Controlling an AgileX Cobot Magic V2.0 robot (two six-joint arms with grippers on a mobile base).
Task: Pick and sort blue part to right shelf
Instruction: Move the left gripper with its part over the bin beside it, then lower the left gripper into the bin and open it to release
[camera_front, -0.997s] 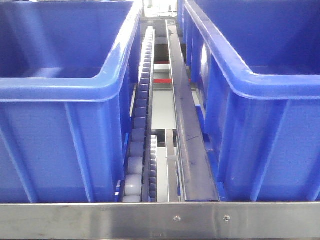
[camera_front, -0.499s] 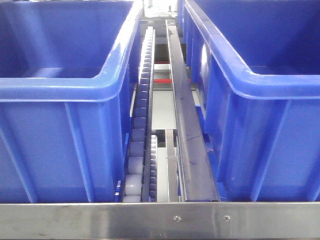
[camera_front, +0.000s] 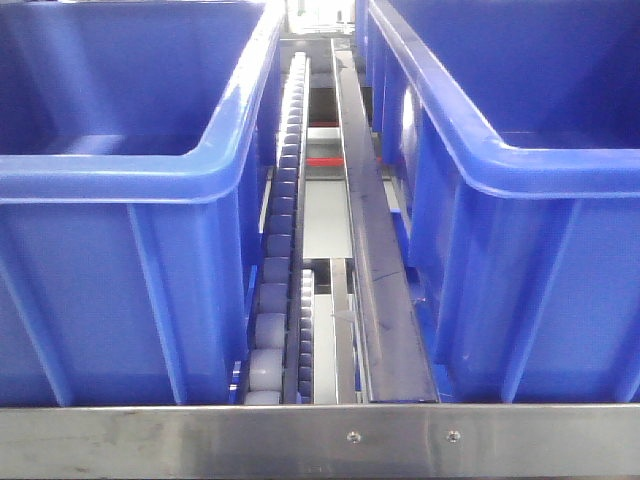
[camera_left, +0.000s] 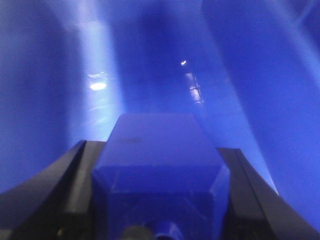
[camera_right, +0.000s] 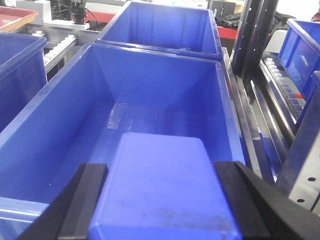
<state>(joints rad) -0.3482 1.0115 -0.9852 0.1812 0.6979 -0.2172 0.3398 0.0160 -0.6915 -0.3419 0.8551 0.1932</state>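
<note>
Squarely, right claw (camera_right: 164, 207) clamps blue part (camera_right: 162, 170) above bin (camera_right: 47, 117) rim.

Two blue parts (camera_left: 160, 160) (camera_right: 160, 185), two blue bins (camera_front: 120, 175) (camera_front: 560, 170) in front view, one roller track (camera_front: 285, 200).

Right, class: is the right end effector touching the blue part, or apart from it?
Touching. The right wrist view shows the blue part filling the space between the right end effector's black fingers, both inner faces against its sides, no gap.
</note>
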